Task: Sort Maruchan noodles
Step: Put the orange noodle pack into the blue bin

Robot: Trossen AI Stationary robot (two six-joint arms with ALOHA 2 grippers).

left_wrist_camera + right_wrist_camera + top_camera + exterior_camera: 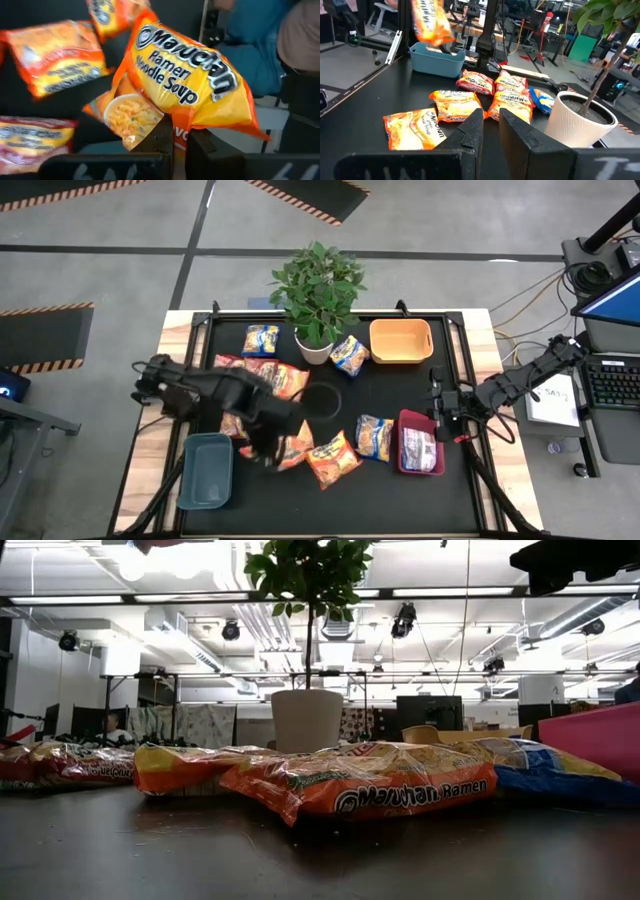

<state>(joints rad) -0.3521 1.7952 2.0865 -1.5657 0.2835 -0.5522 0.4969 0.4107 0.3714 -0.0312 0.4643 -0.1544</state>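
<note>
Left wrist view — orange packet (185, 85) pinched by its lower edge in left pincer (180, 145).

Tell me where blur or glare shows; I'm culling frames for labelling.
Left wrist view: background packets smeared, held orange packet sharp. Right wrist view: lifted packet blurred. Low view: ceiling lights blown out. High view: left gripper smeared.

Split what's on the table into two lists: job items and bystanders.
Job items: Maruchan noodle packets, one orange packet held by the left end effector; orange bin, red bin, grey-blue bin.

Bystanders: potted plant; waiting right end effector.
</note>
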